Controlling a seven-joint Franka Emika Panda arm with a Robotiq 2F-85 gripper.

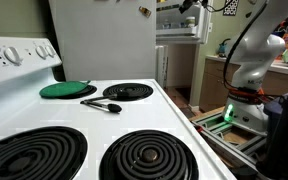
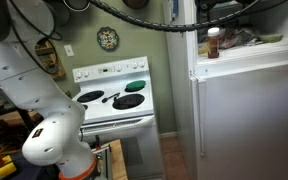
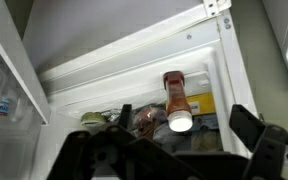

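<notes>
In the wrist view my gripper (image 3: 183, 118) is open, its two dark fingers (image 3: 246, 124) standing either side of a reddish-brown bottle (image 3: 174, 93) with a white cap. The bottle stands on a shelf inside the open upper fridge compartment, and nothing is held. Bagged food (image 3: 142, 122) lies to the left of the bottle and a yellow box (image 3: 200, 101) behind it. In an exterior view the bottle (image 2: 213, 42) shows on the top shelf, above the white fridge door (image 2: 246, 110). The white arm (image 1: 250, 58) reaches up towards the fridge (image 1: 180, 20).
A white stove (image 1: 184, 120) with coil burners carries a green lid (image 1: 68, 89) and a black utensil (image 1: 102, 104). The stove (image 2: 114, 100) stands next to the fridge. The compartment's white walls (image 3: 14, 70) and door frame (image 3: 224, 50) close in around the gripper.
</notes>
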